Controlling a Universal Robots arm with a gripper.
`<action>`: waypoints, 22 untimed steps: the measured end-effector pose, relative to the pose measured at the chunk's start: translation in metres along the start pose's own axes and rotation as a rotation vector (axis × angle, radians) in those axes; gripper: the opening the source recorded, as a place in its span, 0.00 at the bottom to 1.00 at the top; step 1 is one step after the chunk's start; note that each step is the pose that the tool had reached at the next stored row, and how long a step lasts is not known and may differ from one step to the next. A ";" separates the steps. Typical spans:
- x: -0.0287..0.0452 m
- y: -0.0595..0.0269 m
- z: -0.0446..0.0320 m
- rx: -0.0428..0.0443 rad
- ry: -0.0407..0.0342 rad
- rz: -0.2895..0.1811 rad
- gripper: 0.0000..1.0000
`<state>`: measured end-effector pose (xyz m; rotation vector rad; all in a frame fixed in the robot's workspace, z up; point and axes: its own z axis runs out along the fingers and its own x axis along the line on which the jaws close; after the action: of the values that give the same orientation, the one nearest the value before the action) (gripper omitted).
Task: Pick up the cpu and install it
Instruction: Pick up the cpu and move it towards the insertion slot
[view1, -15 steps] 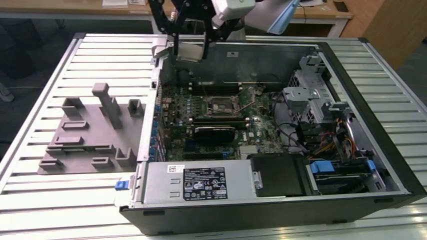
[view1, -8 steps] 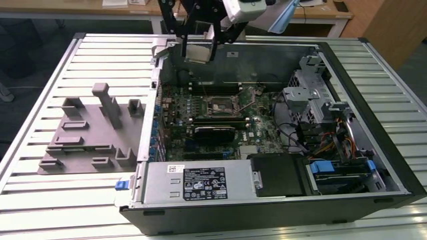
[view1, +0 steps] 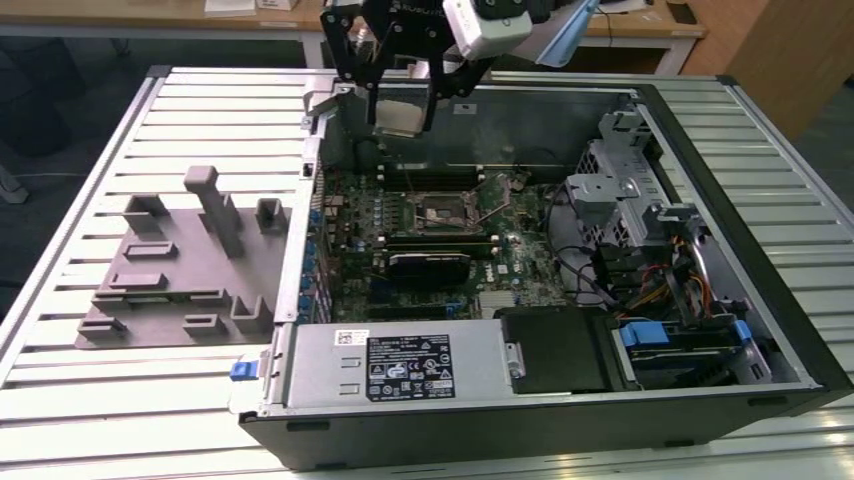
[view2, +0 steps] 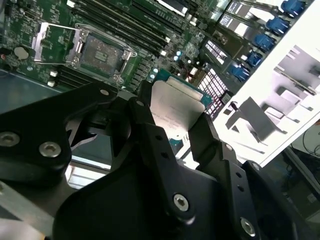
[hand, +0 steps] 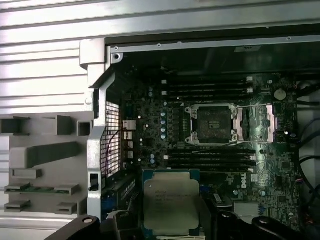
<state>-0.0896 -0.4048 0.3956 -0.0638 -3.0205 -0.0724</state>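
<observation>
The cpu (view1: 402, 117) is hanging in mid-air, clamped in the robot arm's hand (view1: 403, 97), over the far side of an open desktop computer case (view1: 747, 300) in the exterior view. The black fingers (view2: 150, 130) are pinching narrowly on two opposite edges of the chip. That hold appears chosen so that nothing is pressing on the silver top or the contact side. In the first wrist view the chip is showing its metal lid toward the camera, with the thin green rim peeking out around it.

Below, the dark metal-framed socket (hand: 210, 124) is sitting empty in the middle of the green motherboard (hand: 150, 130), well apart from the chip. Its load plate (hand: 257, 122) is lying swung open to one side, evidently so the opening is ready to receive the part. Rows of black memory slots (hand: 210, 90) are running along both sides of the socket.

The case is lying on its side with the panel off, which is giving the arm access from above. The power supply (view1: 400, 365) is occupying the edge nearest the exterior camera. The whole machine is resting on a slatted metal tabletop (view1: 80, 400). Just beside the case, on the exterior view's left, a grey fixture block (view1: 174, 270) with posts and pockets is waiting, seemingly as a holder for parts.
</observation>
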 end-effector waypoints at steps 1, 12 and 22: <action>-0.0001 -0.0001 0.0011 -0.0003 -0.0034 0.000 0.54; -0.0012 -0.0004 0.0095 -0.0032 -0.0714 -0.004 0.54; -0.0051 -0.0010 0.0246 -0.0031 -0.0823 -0.006 0.54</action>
<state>-0.0874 -0.4048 0.3705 -0.0587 -3.1029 -0.0769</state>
